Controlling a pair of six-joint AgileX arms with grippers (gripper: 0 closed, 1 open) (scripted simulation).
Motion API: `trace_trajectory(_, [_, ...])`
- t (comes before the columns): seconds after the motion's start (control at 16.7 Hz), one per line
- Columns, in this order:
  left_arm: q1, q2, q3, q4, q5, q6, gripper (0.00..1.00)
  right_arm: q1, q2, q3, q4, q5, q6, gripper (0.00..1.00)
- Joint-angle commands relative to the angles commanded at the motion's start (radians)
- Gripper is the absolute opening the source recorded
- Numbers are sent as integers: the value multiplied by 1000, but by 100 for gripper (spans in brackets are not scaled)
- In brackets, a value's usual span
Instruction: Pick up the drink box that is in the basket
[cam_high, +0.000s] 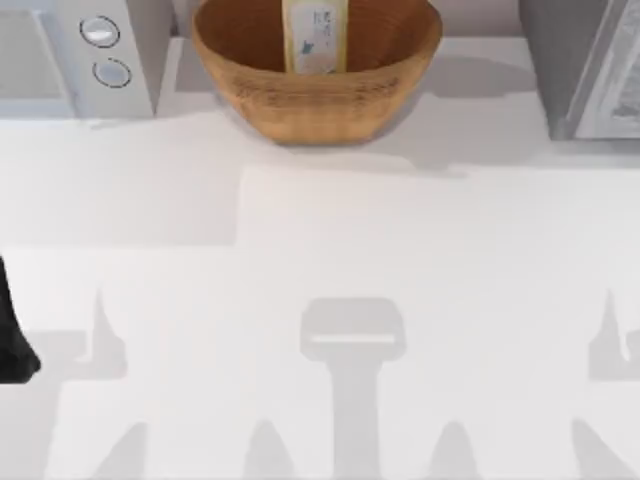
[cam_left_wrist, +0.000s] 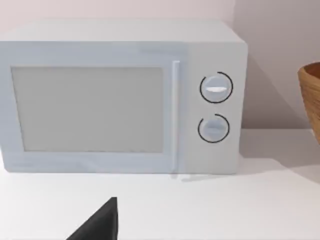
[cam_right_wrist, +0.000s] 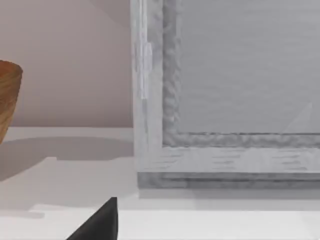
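The cream, blue-printed drink box (cam_high: 316, 38) stood upright in the tan woven basket (cam_high: 300, 100), far from my parked left arm (cam_high: 15, 340); its finger state I couldn't tell.

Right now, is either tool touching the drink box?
No. In the top view the drink box stands alone inside the basket at the table's far edge, with nothing gripping it.

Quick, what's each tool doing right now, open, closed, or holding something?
Left tool: parked at the table's left edge, holding nothing visible; open or closed cannot be told.
Right tool: cannot be told either; the drink box sits in the basket.
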Motion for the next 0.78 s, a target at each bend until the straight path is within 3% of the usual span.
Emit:
trace_trajectory(0.36, [-23,98,44,23,-25,-7,100,0,0,0,0,0,0,100])
trace_trajectory(0.78, [-150,578,336,205,-145,-10,100,0,0,0,0,0,0,100])
